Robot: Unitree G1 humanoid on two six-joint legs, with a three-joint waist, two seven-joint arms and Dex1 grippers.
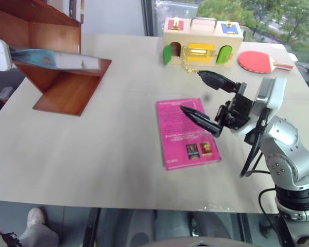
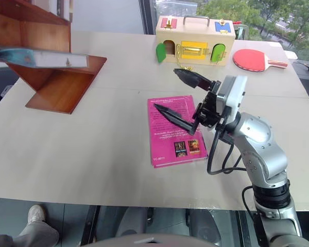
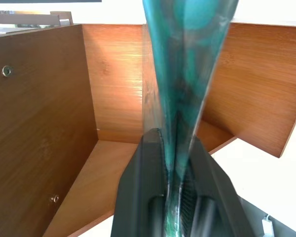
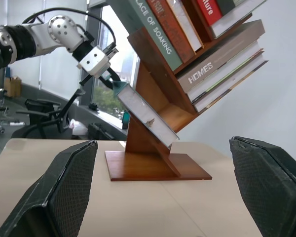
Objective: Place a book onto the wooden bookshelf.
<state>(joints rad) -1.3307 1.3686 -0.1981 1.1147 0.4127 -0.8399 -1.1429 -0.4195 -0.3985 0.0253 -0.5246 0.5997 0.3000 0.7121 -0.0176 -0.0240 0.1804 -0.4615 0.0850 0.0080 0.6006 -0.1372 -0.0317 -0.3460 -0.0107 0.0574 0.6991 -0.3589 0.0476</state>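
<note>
Book: a large thin teal-green glossy paperback with white page edges (image 4: 148, 117) is seen laid on a sloping board of the bookshelf, its lower end near the board's lower edge.
Bookshelf: a reddish-brown wooden unit of tilted flat boards (image 1: 67, 85) stands at the table's far left corner; upper compartments are seen stacked with other books in the right wrist view.
Left gripper (image 3: 175, 197): the black fingers are seen pressed on either side of the book's spine end; the grip is judged not yet let go, though possibly loosening.
Right gripper (image 1: 208, 100): fingers are spread wide, nothing is held; it hangs above a magenta-pink rectangular paperback (image 1: 188, 134) lying flat on the table (image 1: 92, 154).
Step in hand: the book is judged placed in the angled compartment, release pending.
Next move: a full opening of the left gripper is called for, then a withdrawal straight back along the book's plane so the cover is not dragged out.
Edges: the sloping board's lower lip is close to the book's end; slipping off is judged possible if it is nudged.
Open room: bare table lies between bookshelf and pink paperback; a pale wooden box with coloured doors (image 1: 202, 41) and a red table-tennis bat (image 1: 260, 62) sit well apart at the far edge.
</note>
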